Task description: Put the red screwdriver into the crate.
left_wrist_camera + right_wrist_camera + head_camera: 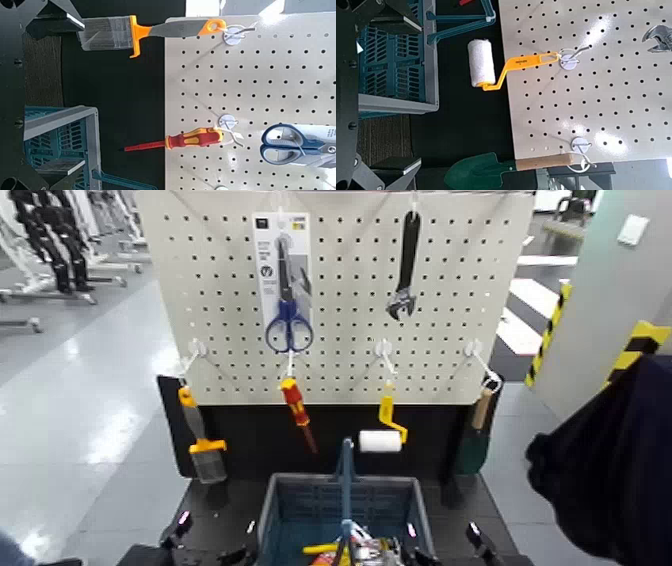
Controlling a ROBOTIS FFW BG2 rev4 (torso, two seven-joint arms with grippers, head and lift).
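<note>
The red screwdriver [295,406] hangs from a hook on the white pegboard [340,290], shaft pointing down, just above the crate; the left wrist view shows it too [184,141]. The blue-grey crate [290,508] stands on the black table below the board, its blue centre handle [346,480] upright, with a few tools inside. My left gripper [215,540] is low beside the crate's left side, open and empty [36,95]. My right gripper [447,548] is low beside the crate's right side, open and empty [379,91]. Neither touches the screwdriver.
On the board hang an orange-handled brush [200,445], blue scissors [288,325], a black wrench [405,265], a yellow-handled paint roller [385,430] and a green trowel [474,435]. A large dark-clothed shape [610,460] fills the right edge.
</note>
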